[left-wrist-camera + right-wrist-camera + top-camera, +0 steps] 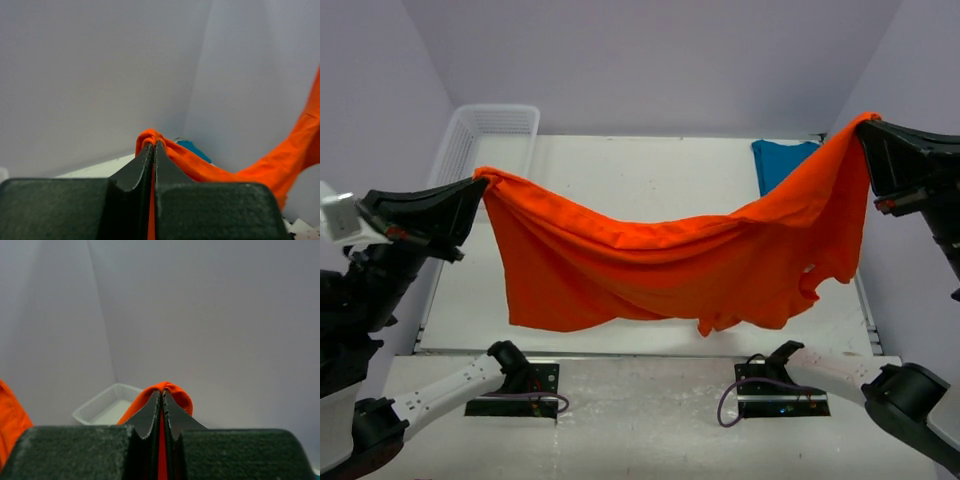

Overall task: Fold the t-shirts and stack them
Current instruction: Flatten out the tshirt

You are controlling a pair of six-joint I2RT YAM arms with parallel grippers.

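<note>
Orange-red t-shirt [660,265] high between outspread left fingers [137,172] and right fingers [147,416]

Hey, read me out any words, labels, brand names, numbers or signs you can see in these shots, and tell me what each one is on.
None: no readable text in any of the three views.
The orange t-shirt and the teal t-shirt are plain, with no print or tag showing.
The white basket carries no visible label.
</note>
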